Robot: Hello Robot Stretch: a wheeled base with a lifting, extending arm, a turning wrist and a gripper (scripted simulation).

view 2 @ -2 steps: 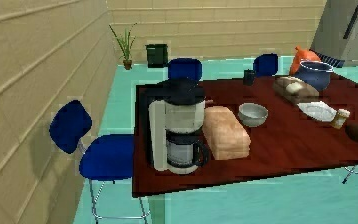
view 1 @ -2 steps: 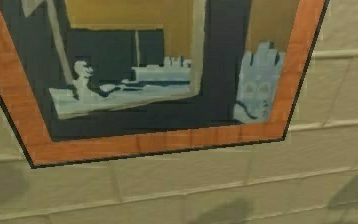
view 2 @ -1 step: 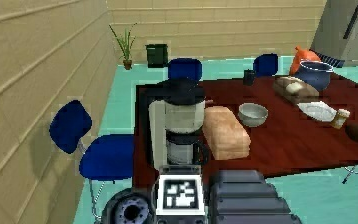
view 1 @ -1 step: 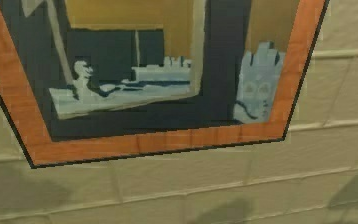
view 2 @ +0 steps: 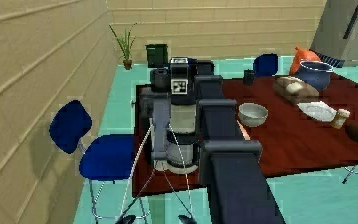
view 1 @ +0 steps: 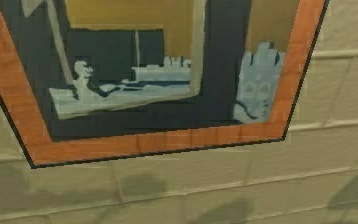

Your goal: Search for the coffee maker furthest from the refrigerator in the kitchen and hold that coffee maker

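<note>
The grey-and-black coffee maker [view 2: 173,138] stands upright at the red table's [view 2: 287,142] edge.

The forward view faces a framed picture [view 1: 157,70] on a beige wall [view 1: 187,185], very near. The arm side view looks down along the arm [view 2: 227,170] across the surface [view 2: 287,140].

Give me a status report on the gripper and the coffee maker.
Gripper near coffee maker; cannot tell if it holds anything. Coffee maker stands on table corner. Blue chair beside that corner.
</note>
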